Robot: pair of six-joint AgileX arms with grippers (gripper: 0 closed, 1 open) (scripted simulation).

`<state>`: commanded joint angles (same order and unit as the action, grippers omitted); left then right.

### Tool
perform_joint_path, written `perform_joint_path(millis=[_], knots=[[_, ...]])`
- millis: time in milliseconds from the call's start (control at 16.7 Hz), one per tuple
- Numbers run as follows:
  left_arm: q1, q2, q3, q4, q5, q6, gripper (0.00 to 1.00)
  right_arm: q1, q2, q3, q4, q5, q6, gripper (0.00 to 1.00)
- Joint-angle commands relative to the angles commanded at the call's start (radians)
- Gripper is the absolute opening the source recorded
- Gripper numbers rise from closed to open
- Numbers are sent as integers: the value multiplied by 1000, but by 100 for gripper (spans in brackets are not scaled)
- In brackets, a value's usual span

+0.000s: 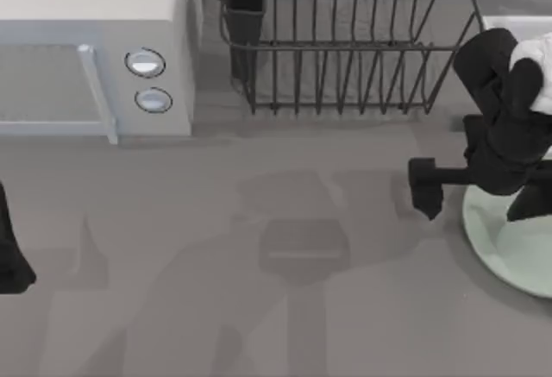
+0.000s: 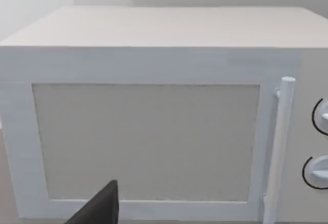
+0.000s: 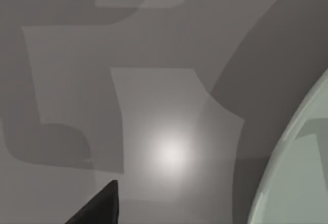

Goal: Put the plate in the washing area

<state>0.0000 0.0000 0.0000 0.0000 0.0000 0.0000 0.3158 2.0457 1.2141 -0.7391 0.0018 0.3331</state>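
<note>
Though rim-on by wrist, plate (image 1: 509,243) under right arm

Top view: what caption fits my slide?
Right arm over the round mint-green plate beside the dark wire rack and white microwave.

Microwave (image 1: 95,45) far left, dish rack (image 1: 345,49) beside it, plate (image 1: 509,243) right.

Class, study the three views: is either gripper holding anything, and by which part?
Neither is holding anything. The right gripper sits over the plate near its rim; the left arm is parked by the table's left edge.
</note>
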Motion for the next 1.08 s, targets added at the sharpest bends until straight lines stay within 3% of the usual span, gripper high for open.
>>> perform_joint_path(millis=[180, 960, 1080], knots=[[0, 0, 0, 0, 0, 0, 100, 0, 0, 0, 0, 0, 0, 100], [0, 0, 0, 0, 0, 0, 100, 0, 0, 0, 0, 0, 0, 2], [0, 0, 0, 0, 0, 0, 100, 0, 0, 0, 0, 0, 0, 0]])
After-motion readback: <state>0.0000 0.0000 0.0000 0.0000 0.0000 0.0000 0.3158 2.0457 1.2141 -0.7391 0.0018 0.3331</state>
